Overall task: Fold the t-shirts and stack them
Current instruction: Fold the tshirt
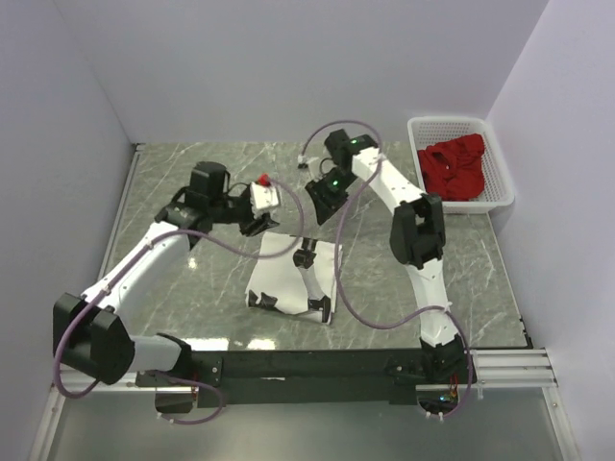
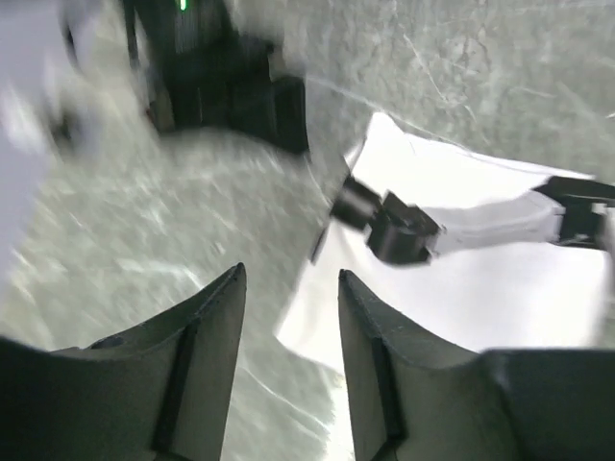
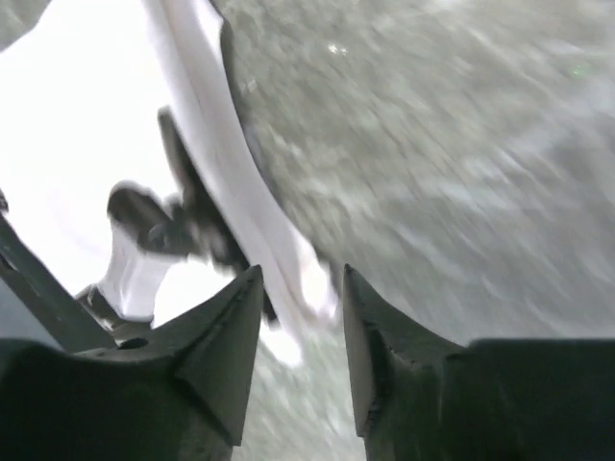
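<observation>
White slotted plastic basket (image 1: pixel 448 121), rectangular, well off to the right of the right tool (image 1: pixel 315 204) and farther back, tucked into the back right corner. Grey-green marbled stone-look bench (image 1: pixel 192 168) beneath the left tool (image 1: pixel 258 225) and the right one alike, streaked with blur in both wrist views. Plain pale lilac walls (image 1: pixel 288 58) behind and to either side of the tools. Flat black base plate (image 1: pixel 317 365) and silver slotted metal rail (image 1: pixel 509 367) along the near bench edge, well apart from both tools.

1 white t-shirt (image 1: pixel 281 276); 1 red t-shirt (image 1: pixel 455 169); 1 white slotted basket (image 1: pixel 445 122); 1 marble-patterned counter (image 1: pixel 192 173).
</observation>
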`<state>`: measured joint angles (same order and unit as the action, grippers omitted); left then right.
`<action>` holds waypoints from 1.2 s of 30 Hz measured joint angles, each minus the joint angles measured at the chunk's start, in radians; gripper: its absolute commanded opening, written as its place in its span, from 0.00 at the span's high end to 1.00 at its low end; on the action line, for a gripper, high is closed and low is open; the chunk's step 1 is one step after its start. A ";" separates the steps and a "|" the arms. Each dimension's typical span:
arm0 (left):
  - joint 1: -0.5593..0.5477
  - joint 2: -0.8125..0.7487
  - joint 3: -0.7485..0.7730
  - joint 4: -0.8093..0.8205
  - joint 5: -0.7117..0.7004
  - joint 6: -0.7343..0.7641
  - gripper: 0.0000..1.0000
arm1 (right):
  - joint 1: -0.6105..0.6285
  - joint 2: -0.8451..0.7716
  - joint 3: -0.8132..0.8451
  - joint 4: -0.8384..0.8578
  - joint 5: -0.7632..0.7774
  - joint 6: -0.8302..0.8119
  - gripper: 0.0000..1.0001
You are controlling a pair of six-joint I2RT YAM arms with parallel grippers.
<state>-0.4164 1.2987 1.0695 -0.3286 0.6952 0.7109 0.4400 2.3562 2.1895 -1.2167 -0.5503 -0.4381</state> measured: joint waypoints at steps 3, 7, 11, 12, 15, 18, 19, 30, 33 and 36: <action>0.100 0.054 0.068 -0.121 0.083 -0.074 0.44 | -0.061 -0.085 -0.028 -0.016 -0.015 -0.026 0.37; 0.207 0.231 0.200 -0.297 0.190 -0.123 0.43 | -0.148 -0.193 -0.148 -0.030 -0.051 -0.053 0.36; 0.254 0.488 0.397 -0.508 0.278 -0.090 0.39 | -0.172 -0.246 -0.286 -0.033 -0.109 -0.058 0.36; 0.259 0.549 0.440 -0.556 0.288 -0.072 0.39 | -0.167 -0.244 -0.308 -0.028 -0.126 -0.057 0.36; 0.275 0.726 0.538 -0.671 0.323 -0.032 0.40 | -0.152 -0.231 -0.370 0.010 -0.167 -0.041 0.36; 0.288 0.827 0.546 -0.717 0.327 -0.039 0.38 | -0.141 -0.219 -0.406 0.057 -0.196 -0.011 0.36; 0.291 0.842 0.545 -0.712 0.327 -0.050 0.38 | -0.139 -0.219 -0.419 0.079 -0.201 0.001 0.36; 0.283 0.877 0.590 -0.679 0.319 -0.103 0.34 | -0.138 -0.183 -0.444 0.171 -0.224 0.047 0.37; 0.271 0.890 0.587 -0.670 0.311 -0.106 0.35 | -0.138 -0.177 -0.449 0.169 -0.224 0.039 0.37; 0.257 0.890 0.579 -0.650 0.305 -0.114 0.39 | -0.134 -0.177 -0.467 0.163 -0.229 0.028 0.39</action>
<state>-0.1596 2.1891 1.6485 -0.9787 1.0004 0.5972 0.3058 2.1792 1.7222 -1.0534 -0.7788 -0.4099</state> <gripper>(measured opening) 0.635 0.628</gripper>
